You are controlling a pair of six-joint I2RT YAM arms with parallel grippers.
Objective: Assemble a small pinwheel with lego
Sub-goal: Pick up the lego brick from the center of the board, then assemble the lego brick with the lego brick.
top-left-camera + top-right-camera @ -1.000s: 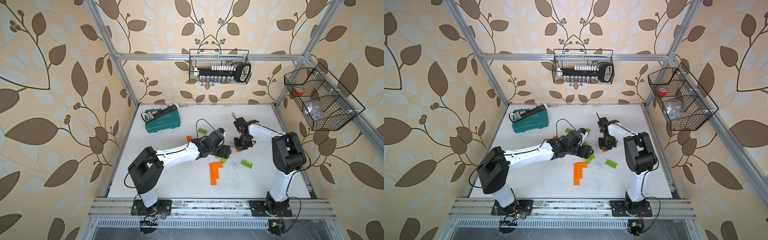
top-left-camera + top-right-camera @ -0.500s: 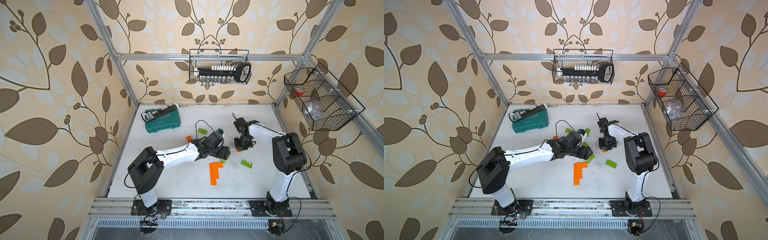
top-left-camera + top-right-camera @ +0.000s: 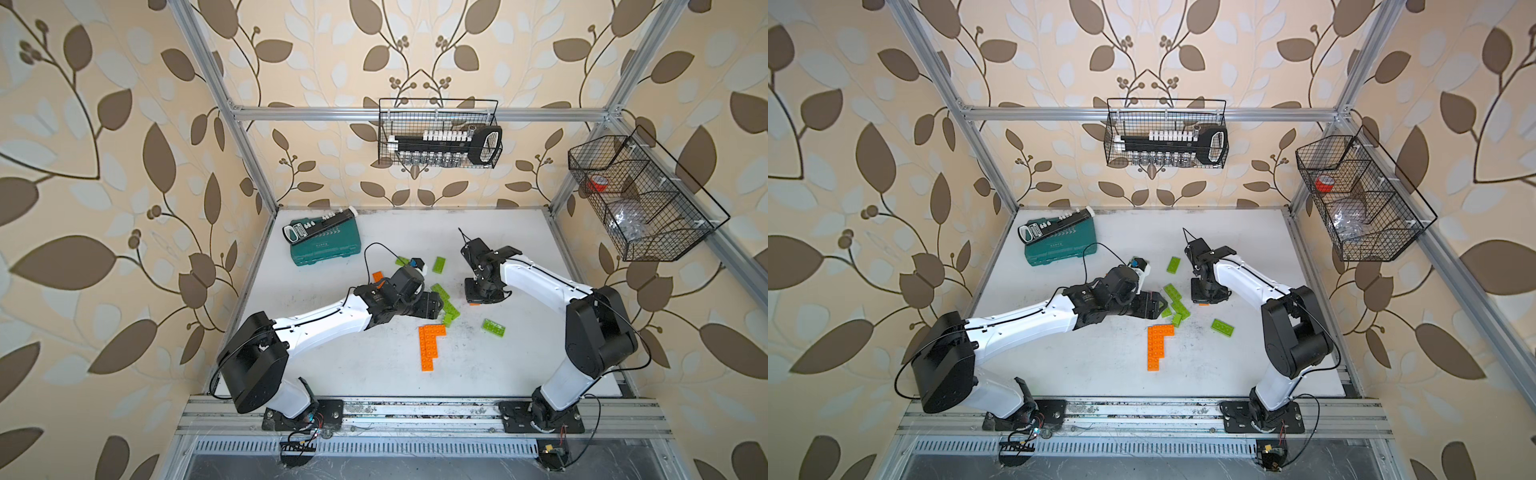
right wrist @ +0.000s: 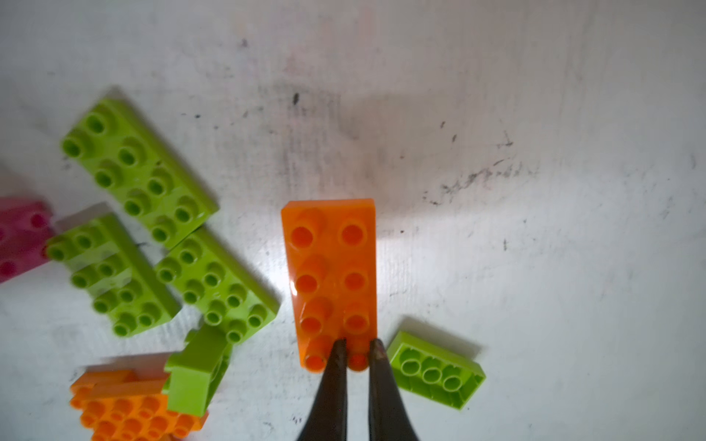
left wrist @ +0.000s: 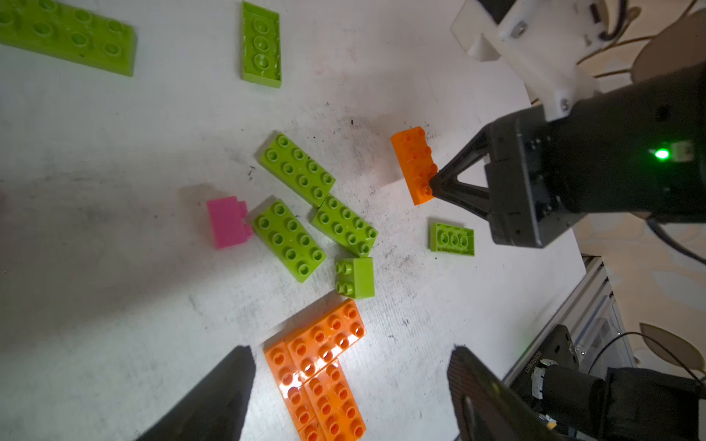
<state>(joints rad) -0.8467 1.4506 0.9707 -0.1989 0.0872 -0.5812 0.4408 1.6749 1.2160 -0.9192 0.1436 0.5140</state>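
Observation:
My right gripper (image 4: pixel 358 343) is shut, its two fingertips pinching an end stud of an orange 2x4 lego brick (image 4: pixel 330 267) that is held above the white table. In the left wrist view the same gripper (image 5: pixel 433 187) meets that brick (image 5: pixel 414 160) at its end. My left gripper (image 5: pixel 349 382) is open above an L-shaped assembly of orange bricks (image 5: pixel 321 343), holding nothing. In both top views it (image 3: pixel 436 305) hovers beside a cluster of lime green bricks (image 3: pixel 448 302). A pink brick (image 5: pixel 227 221) lies against that cluster.
Loose green bricks lie apart (image 3: pixel 493 327) (image 3: pixel 438 264), and one orange brick (image 3: pixel 377 275) sits by the left arm. A teal tool case (image 3: pixel 322 249) is at the back left. Wire baskets (image 3: pixel 438 133) hang on the walls.
My left gripper has drawn back slightly toward its own base, staying open. The right arm and its orange brick have moved up a little.

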